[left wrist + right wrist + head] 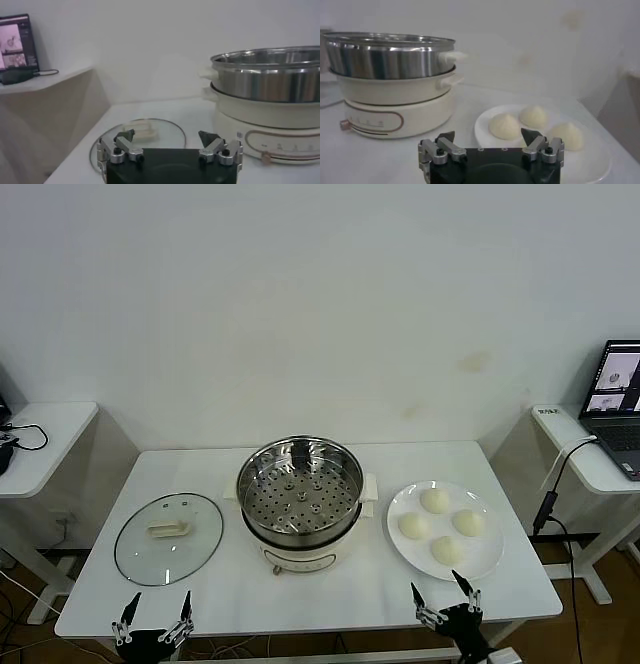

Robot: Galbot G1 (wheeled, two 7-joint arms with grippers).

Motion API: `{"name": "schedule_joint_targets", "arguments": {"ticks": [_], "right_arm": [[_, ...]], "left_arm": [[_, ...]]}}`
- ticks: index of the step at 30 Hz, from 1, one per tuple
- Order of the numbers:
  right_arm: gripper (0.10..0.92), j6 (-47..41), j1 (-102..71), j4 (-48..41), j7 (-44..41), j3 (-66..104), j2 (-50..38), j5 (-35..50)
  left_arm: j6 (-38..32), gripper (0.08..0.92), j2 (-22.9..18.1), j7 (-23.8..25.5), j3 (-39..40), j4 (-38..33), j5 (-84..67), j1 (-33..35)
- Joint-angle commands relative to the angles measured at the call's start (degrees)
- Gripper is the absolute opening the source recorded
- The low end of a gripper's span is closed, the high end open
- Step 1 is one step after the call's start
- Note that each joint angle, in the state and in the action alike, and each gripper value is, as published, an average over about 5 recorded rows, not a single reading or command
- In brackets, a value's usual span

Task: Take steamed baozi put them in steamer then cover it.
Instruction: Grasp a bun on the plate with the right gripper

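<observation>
1. The cover [168,538], a round clear glass lid with a metal rim and a cream-white rectangular handle at its centre, lies flat on the white table [300,596] at the steamer's 9 o'clock, just beside it.
2. The left gripper [156,618] hangs at the table's near edge, at the cover's 6 o'clock, its fingers spread wide and holding nothing; the left wrist view shows the cover lying beyond its tips.
3. The steamer [300,496], a shiny stainless-steel pot on a cream-white electric base with side handles, stands mid-table. Its perforated steel tray is bare, with no bun in it.
4. A flat white plate [445,530] sits at the steamer's 3 o'clock, close by but apart from it. It holds all four steamed baozi [440,525], smooth cream-white buns set in a diamond.
5. The right gripper [442,600] hangs at the near edge, at the plate's 6 o'clock, fingers wide apart and empty.
6. A laptop [618,397] stands open on a side desk [585,452] at the plate's 2 o'clock, well apart; a cable hangs from it.
7. Nothing lies between plate, steamer and cover.
</observation>
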Motion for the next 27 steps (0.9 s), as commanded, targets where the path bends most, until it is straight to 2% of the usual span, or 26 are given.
{"name": "schedule_joint_targets", "arguments": {"ticks": [1, 4, 12, 19, 27], "right_arm": [[0.823, -0.11, 2.14, 0.04, 0.96, 0.44, -2.78, -6.49], [0.823, -1.1, 4.59, -0.45, 1.66, 1.17, -5.79, -9.27], [0.823, -8.8, 16.55, -6.59, -0.08, 2.62, -18.58, -20.27], [0.823, -11.31, 30.29, -16.35, -9.52, -2.56, -29.32, -23.62], [0.823, -10.26, 55.27, -29.66, -23.17, -22.11, -38.75, -23.99]], "left_arm": [[2.66, 0.823, 0.0, -0.53, -0.59, -1.11, 3.4, -0.04], [4.17, 0.823, 0.01, -0.44, -0.82, -1.66, 6.7, -0.81], [8.26, 0.823, -0.13, 4.09, -2.32, -5.51, 11.98, -1.86], [8.38, 0.823, -0.47, 4.32, -2.73, -5.72, 12.9, -2.4], [8.43, 0.823, -0.13, 4.5, -2.92, -5.63, 12.9, -3.42]]}}
